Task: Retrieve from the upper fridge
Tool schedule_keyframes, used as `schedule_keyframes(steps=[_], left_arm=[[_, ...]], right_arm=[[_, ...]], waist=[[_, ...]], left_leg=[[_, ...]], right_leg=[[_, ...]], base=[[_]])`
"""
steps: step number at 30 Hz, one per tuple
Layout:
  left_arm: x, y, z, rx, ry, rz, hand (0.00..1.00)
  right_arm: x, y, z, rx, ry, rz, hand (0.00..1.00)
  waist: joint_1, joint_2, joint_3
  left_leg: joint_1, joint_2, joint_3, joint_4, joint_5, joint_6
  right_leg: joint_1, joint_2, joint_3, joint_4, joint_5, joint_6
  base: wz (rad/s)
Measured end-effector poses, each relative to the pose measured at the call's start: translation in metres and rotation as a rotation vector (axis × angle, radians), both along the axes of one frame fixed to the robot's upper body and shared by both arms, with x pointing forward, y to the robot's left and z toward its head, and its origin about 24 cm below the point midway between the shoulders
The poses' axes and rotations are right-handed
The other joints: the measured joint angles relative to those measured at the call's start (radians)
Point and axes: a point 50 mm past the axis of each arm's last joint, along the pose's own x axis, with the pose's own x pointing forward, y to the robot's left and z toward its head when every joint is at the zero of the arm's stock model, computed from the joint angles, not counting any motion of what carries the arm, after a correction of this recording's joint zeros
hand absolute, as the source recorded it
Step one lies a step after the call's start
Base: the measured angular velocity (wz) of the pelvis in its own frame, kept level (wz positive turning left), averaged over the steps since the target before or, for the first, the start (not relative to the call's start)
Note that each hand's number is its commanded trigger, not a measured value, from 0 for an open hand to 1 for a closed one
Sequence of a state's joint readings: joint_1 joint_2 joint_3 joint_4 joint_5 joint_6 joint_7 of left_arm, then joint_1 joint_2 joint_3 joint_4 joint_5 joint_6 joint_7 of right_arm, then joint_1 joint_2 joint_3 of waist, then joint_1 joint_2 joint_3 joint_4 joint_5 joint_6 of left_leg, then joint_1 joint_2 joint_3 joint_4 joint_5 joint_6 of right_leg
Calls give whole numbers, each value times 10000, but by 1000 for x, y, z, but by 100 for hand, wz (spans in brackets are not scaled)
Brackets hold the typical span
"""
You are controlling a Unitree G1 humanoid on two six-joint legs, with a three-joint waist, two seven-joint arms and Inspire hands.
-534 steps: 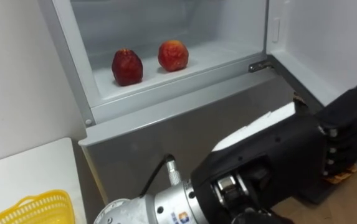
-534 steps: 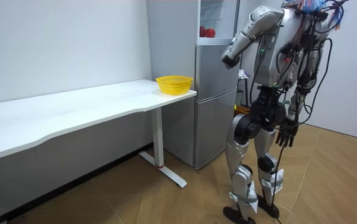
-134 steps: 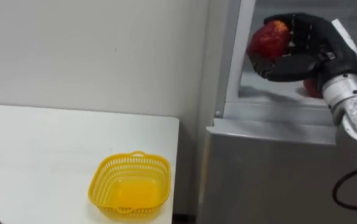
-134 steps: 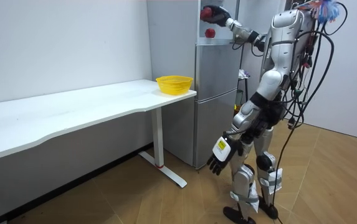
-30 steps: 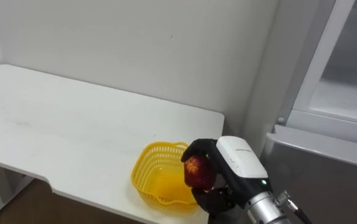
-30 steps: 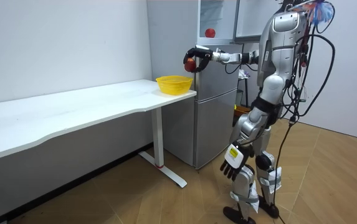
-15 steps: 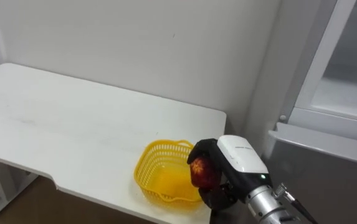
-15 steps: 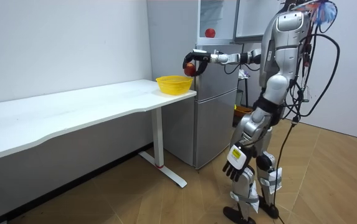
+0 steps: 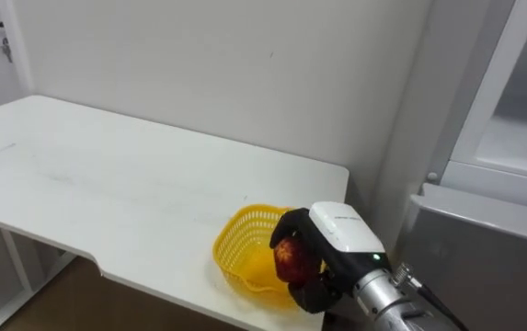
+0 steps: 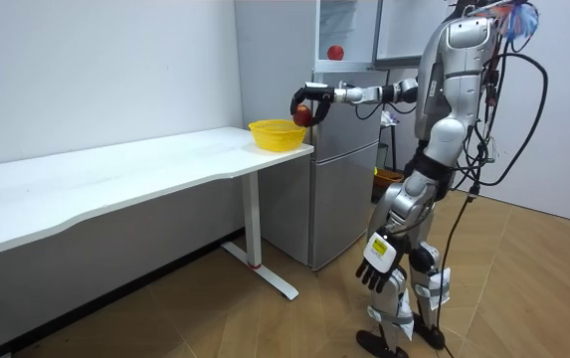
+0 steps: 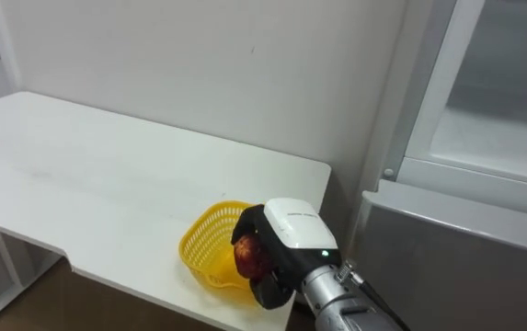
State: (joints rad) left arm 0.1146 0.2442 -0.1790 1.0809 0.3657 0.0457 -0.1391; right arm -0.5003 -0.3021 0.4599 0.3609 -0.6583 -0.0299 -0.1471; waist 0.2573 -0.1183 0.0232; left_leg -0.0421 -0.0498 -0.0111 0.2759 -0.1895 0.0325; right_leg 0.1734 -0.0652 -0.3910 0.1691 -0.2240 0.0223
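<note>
Occlusions and frame cut-offs
The right hand [image 9: 337,241] covers the right side of the apple [image 9: 291,260] and the near-right rim of the basket [image 9: 240,246]. The fridge [image 9: 484,248] runs past the right edge, the table [image 9: 107,193] past the left.

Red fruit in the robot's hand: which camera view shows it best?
The left eye view: the red fruit is close, gripped by the right hand at the yellow basket's edge. The right eye view shows nearly the same. In the room view it is a small red spot near the basket.
</note>
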Motion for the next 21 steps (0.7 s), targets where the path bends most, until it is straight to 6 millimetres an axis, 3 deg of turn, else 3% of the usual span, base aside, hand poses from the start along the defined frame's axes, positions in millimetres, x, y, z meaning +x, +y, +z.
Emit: schedule_keyframes(steps=[12,13,14,15,21], left_arm=[[0,0,0,-12,13,5,0],[0,0,0,-14,17,5,0],[0,0,0,-15,18,6,0],[0,0,0,-24,20,3,0],[0,0,0,-33,24,2,0]], right_arm=[[14,-4,8,-653,-159,-259,100],[15,-3,10,-653,-212,-249,83],[15,-3,11,-654,-242,-246,52],[16,-2,13,-654,-302,-238,0],[16,-3,13,-646,-310,-247,0]], waist=[[-25,-154,-26],[-23,-183,-26],[-24,-197,-26],[-26,-224,-12],[-13,-252,3]], left_leg=[[64,-60,-193,-23,11,5],[45,-65,-192,-23,10,5],[30,-69,-191,-23,11,6],[10,-78,-190,-23,14,12],[6,-118,-186,-44,27,42]], right_leg=[[44,-11,-104,-8,0,0],[41,-15,-107,-6,0,0],[43,-18,-107,-6,0,0],[47,-24,-107,-6,0,0],[24,-63,-102,-7,0,0]], base=[[4],[0],[0],[0],[0]])
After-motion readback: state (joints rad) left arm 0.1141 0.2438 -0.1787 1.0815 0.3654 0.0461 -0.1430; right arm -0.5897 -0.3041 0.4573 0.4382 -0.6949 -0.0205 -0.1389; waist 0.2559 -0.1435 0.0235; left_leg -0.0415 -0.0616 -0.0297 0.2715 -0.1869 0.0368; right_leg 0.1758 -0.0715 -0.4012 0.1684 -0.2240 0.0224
